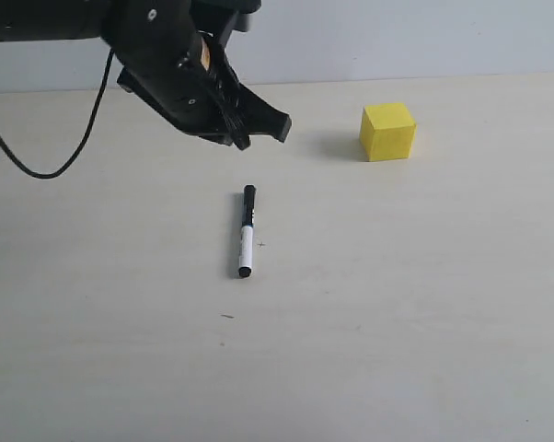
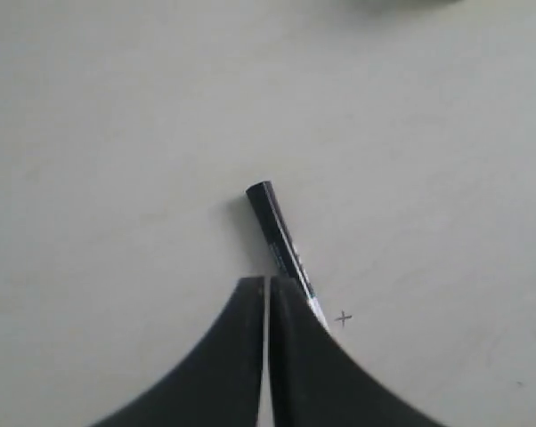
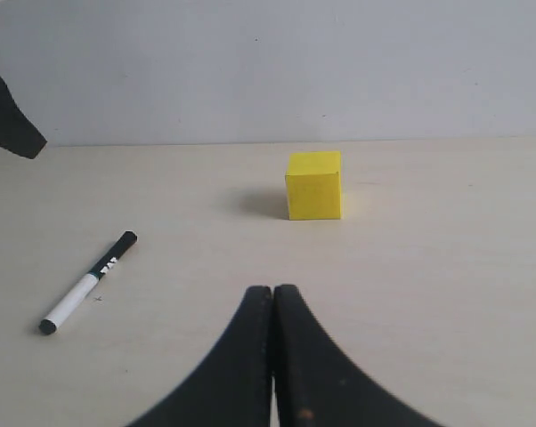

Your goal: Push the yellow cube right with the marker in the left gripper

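Task done: the marker [image 1: 247,232] lies flat on the tabletop [image 1: 397,304], ungrasped. The left gripper [image 1: 263,132] hangs near the marker's dark end, fingers clenched on nothing. The yellow cube [image 1: 387,132] stands well apart from the marker. Left to do: only move the arm away

The pale worktop [image 1: 397,322] carried a marker [image 1: 247,230] lying flat near its middle, with its dark half toward twelve o'clock. A yellow cube [image 1: 387,132] sat at two o'clock from it, well apart.
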You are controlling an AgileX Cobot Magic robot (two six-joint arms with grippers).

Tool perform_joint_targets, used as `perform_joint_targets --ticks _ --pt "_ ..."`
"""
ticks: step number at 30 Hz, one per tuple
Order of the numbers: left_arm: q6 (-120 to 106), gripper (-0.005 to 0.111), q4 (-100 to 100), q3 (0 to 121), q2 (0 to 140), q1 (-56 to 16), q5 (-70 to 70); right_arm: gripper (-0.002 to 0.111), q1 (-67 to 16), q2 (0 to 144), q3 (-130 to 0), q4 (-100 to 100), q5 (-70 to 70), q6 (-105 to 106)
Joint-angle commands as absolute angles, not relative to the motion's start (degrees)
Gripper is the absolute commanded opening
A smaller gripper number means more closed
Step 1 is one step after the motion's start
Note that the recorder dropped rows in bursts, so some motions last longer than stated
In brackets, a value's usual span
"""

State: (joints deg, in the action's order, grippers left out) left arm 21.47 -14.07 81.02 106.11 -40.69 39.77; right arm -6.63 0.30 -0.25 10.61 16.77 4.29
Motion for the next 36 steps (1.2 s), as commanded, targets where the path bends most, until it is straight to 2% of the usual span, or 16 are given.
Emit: perform_joint_targets --ticks 1,7,9,12,17,23,28,36 --pt "21.37 0.001 -14.43 70.31 99.74 -40.94 20.88 0.000 -6.70 0.00 0.00 10.58 16.38 4.43" --pt "17.12 0.001 -20.22 48.36 87.33 -40.94 -21.78 0.000 -6.70 0.00 0.00 10.58 16.38 4.43" --pt "15.26 0.001 -18.76 41.44 82.74 -40.94 -32.75 0.000 -6.70 0.00 0.00 10.58 16.38 4.43" --pt "14.05 0.001 -18.39 34.08 76.02 -40.55 -39.69 0.000 -6.70 0.00 0.00 10.58 16.38 4.43" --pt "10.30 0.001 -17.63 27.35 64.63 -40.55 -37.68 0.000 -6.70 0.00 0.00 10.58 16.38 4.43" --pt "12.02 0.001 -18.07 23.94 55.42 -40.55 -25.73 0.000 -6.70 0.00 0.00 10.58 16.38 4.43" --pt "12.02 0.001 -18.07 23.54 52.64 -40.55 -19.73 0.000 -6.70 0.00 0.00 10.58 16.38 4.43" --pt "12.02 0.001 -18.07 23.54 52.63 -40.55 -19.44 0.000 -6.70 0.00 0.00 10.58 16.38 4.43"
